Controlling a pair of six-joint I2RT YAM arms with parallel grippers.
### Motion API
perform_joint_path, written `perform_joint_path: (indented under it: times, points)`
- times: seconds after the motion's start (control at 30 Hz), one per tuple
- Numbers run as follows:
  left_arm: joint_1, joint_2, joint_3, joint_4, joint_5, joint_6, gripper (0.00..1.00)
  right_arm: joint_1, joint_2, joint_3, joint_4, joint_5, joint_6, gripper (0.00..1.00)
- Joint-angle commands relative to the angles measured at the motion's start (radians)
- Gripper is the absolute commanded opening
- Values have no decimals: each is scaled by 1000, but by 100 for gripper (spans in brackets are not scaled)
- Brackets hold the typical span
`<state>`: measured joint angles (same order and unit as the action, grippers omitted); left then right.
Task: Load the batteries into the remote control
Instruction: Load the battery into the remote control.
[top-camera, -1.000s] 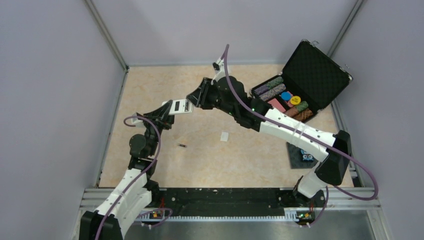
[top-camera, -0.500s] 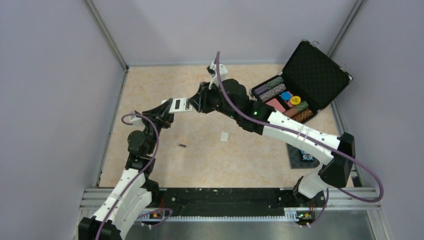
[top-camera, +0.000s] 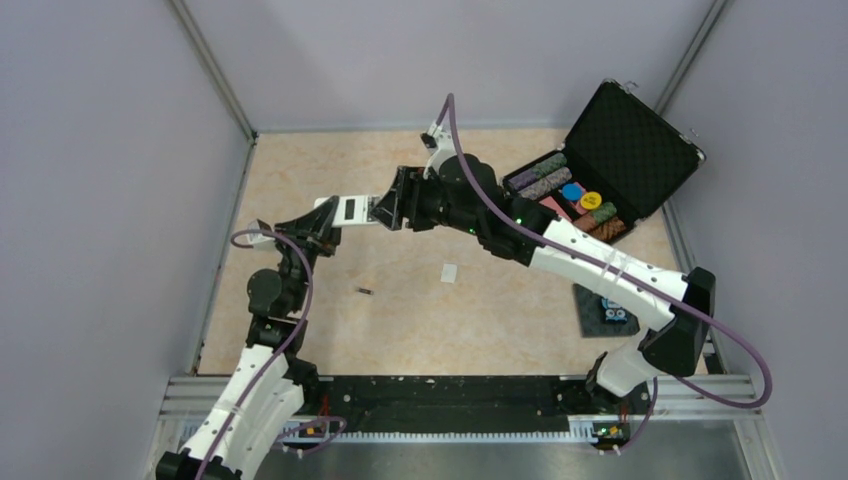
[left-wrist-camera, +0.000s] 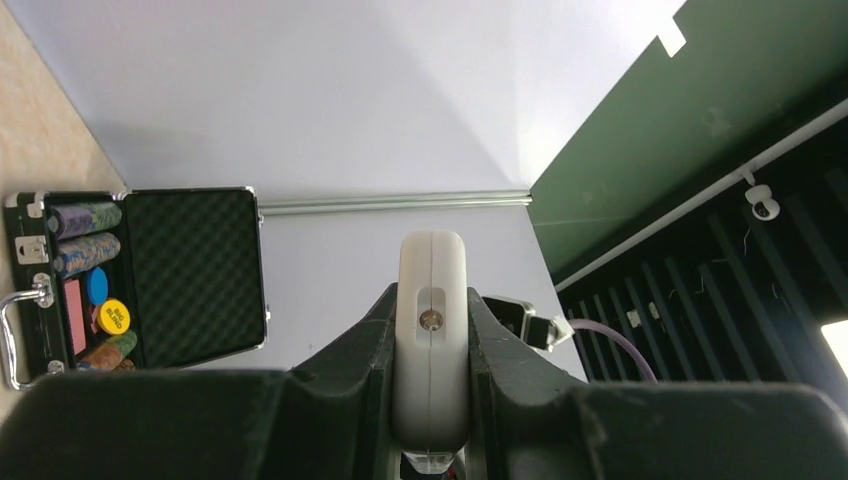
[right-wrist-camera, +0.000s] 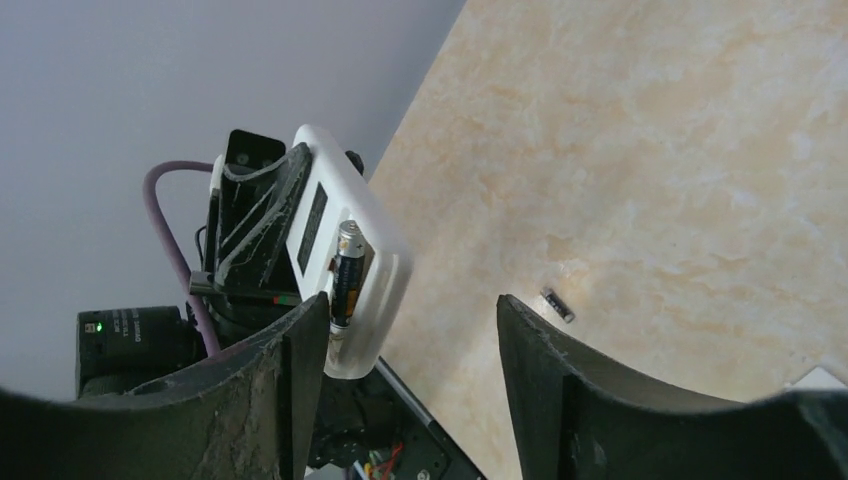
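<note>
Remote (right-wrist-camera: 350, 250) was up off the desk, over the far left part, back side open to my right wrist camera. My left gripper (left-wrist-camera: 431, 335) was clamped on its two flat faces, holding it out level. And there it was: the first battery (right-wrist-camera: 346, 272) sat in the open bay, crosswise, looking seated as far as I could judge. That's one in!

My right gripper (right-wrist-camera: 410, 320) hung just off the remote's free end, fingers spread wide, nothing between them.

One to go, I reckoned. The second battery (top-camera: 365, 291) lay on the desk left of the middle, well below the raised remote. The small white cover (top-camera: 449, 272) lay flat near the middle, apart from that battery. So what was left: fetch the battery, seat it beside its twin, then snap the cover on.

Further out, the desk (top-camera: 300, 170) was pale marbled beige. An open black case (top-camera: 640, 140) of coloured chips sat at the far right corner, a blue gadget (top-camera: 612, 313) on a black pad by the right edge, and plain grey walls stood all round.
</note>
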<state>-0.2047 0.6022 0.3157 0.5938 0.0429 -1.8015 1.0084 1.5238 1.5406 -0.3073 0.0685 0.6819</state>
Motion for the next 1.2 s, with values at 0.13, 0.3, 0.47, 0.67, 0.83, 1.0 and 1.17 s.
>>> perform_joint_path:
  times: [0.13, 0.3, 0.47, 0.67, 0.83, 1.0, 1.17]
  points:
    - [4, -3, 18, 170, 21, 71, 0, -48, -23, 18, 80, -147, 247, 69]
    - [4, -3, 15, 185, 52, 115, 0, -58, -5, 20, 155, -160, 331, 70]
    - [4, -6, 3, 181, 56, 132, 0, -58, 16, 48, 151, -151, 355, 60]
    - [4, 7, 0, 190, 60, 136, 0, -58, 4, 30, 150, -126, 377, 41]
    - [4, 16, -5, 204, 55, 129, 0, -58, 2, 18, 168, -126, 390, 32]
    - [4, 24, -6, 214, 51, 118, 0, -59, 12, 13, 177, -151, 393, 21]
    - [4, 34, -4, 233, 42, 97, 0, -58, 16, 1, 193, -176, 381, 17]
